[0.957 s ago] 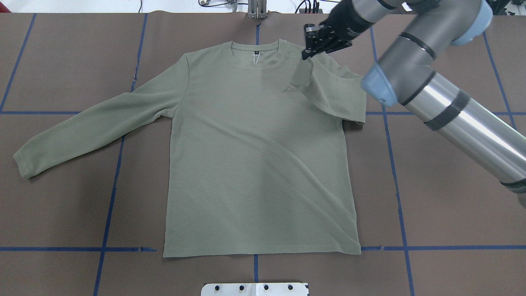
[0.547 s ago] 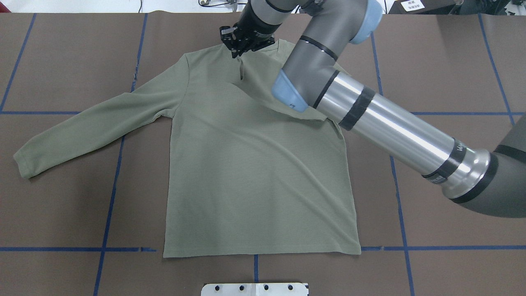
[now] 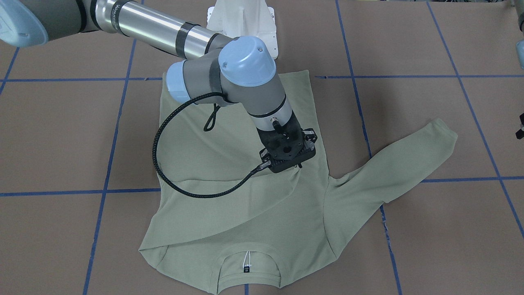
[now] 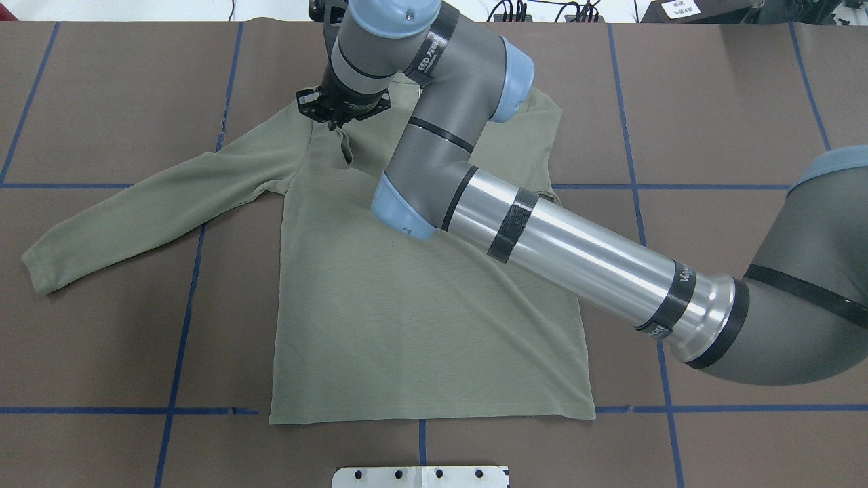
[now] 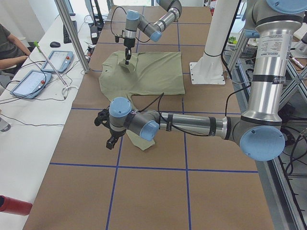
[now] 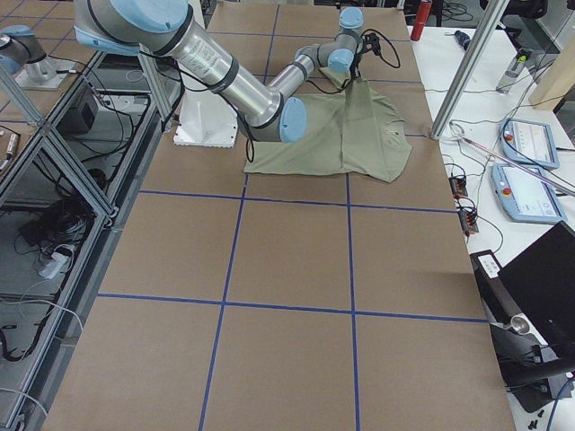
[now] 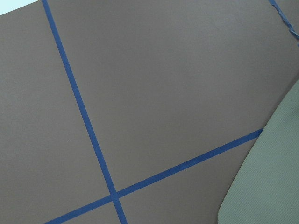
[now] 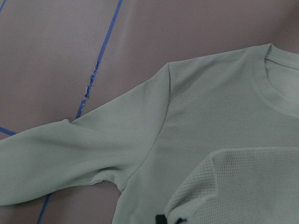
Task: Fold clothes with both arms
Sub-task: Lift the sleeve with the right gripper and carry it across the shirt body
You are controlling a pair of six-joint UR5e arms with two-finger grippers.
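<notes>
There is one green shirt [image 4: 407, 325]. It lies flat on the brown table [image 4: 712, 102]. There are two arms. The right arm [image 4: 576, 257] reaches across the shirt. The right gripper [image 4: 333, 122] is pinched tight on the end of one sleeve and holds it over the chest, near the other shoulder. The other sleeve [image 4: 135, 210] lies straight out on the table. The left gripper [image 5: 110, 136] hangs near that sleeve's end. It is open, but I cannot tell how wide.

Overhead & front cams look down from opp. sides, sharing shirt [image 4: 407, 325].
</notes>
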